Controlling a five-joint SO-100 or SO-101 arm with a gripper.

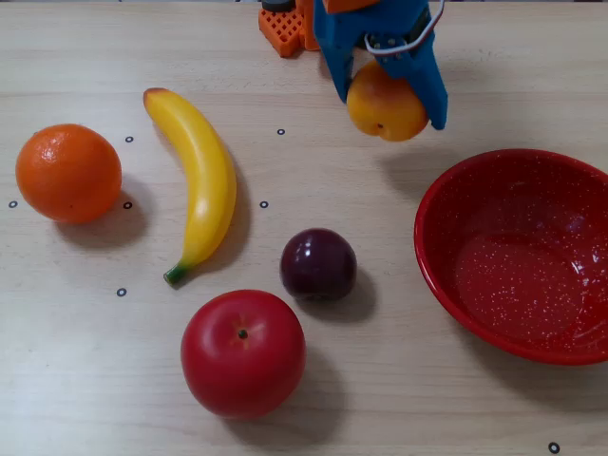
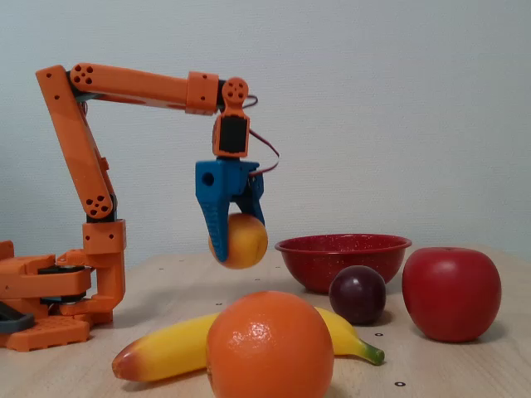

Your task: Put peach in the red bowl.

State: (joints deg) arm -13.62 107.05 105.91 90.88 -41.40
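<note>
Nearest the side-on fixed view lie an orange [image 2: 270, 345] and a banana [image 2: 178, 347] on the counter [image 2: 465, 373]. Behind them the orange arm [image 2: 133, 84] reaches out level, then drops its blue jaws [image 2: 238, 240] straight down. They are closed around the peach [image 2: 242, 240], held clear above the counter, just left of the red bowl [image 2: 343, 259]. Only the top-down fixed view shows the bowl's speckled inside [image 1: 518, 266].

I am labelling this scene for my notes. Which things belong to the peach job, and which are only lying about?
Job: peach, held by the gripper; red bowl.
Lying about: orange, banana, plum, apple.
</note>
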